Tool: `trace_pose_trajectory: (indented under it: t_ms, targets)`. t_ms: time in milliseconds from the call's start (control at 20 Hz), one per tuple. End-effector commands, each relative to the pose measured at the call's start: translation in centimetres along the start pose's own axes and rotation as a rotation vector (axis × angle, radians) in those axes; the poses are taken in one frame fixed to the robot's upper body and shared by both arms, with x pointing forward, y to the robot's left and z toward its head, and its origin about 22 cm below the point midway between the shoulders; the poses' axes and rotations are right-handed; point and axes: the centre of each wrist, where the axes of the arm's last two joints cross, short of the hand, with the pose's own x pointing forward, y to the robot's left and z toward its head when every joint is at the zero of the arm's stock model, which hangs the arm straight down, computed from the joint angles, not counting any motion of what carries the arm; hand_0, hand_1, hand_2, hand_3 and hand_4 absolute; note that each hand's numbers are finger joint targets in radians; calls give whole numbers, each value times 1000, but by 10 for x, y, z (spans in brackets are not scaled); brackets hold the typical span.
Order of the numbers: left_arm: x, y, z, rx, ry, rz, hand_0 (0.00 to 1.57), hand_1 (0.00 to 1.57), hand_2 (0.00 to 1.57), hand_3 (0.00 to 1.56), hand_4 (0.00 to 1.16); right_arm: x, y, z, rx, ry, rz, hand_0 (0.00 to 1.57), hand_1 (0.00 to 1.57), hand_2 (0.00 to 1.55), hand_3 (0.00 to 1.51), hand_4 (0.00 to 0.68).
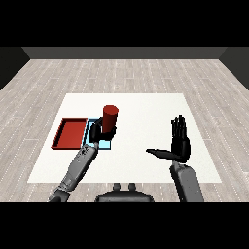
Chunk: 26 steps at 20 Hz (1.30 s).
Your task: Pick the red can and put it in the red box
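Bare room, white table (146, 104), plank floor (121, 73)

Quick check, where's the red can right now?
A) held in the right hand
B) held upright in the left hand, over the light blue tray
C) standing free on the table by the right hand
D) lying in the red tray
B: the left hand curls round the upright red can above the light blue tray; the red tray holds no can, and the right hand is open.
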Motion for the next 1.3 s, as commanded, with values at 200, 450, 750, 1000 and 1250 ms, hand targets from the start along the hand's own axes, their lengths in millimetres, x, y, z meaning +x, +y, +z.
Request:
trace_pose_trajectory:
  t_ms: [200,450,750,1000,1250]
  targets:
    - [7,105,-20,166,77,-225,1571,1571,1571,1490,1133,5,-42,5,-53,27,65,0,0,0,0,0]
    - [-15,187,-20,309,200,-395,1571,1571,1568,1494,1136,-29,-28,9,-73,67,86,0,0,0,0,0]
    - [-32,238,-27,410,336,-532,1571,1571,1563,1489,1083,-19,-36,16,-42,65,32,0,0,0,0,0]
    - [-62,246,-22,435,477,-580,1571,1571,1502,1423,1035,-43,-41,7,-24,70,51,0,0,0,0,0]
    - [-102,221,-2,373,577,-634,1398,1398,1344,1350,919,-53,-31,5,-7,64,135,0,0,0,0,0]
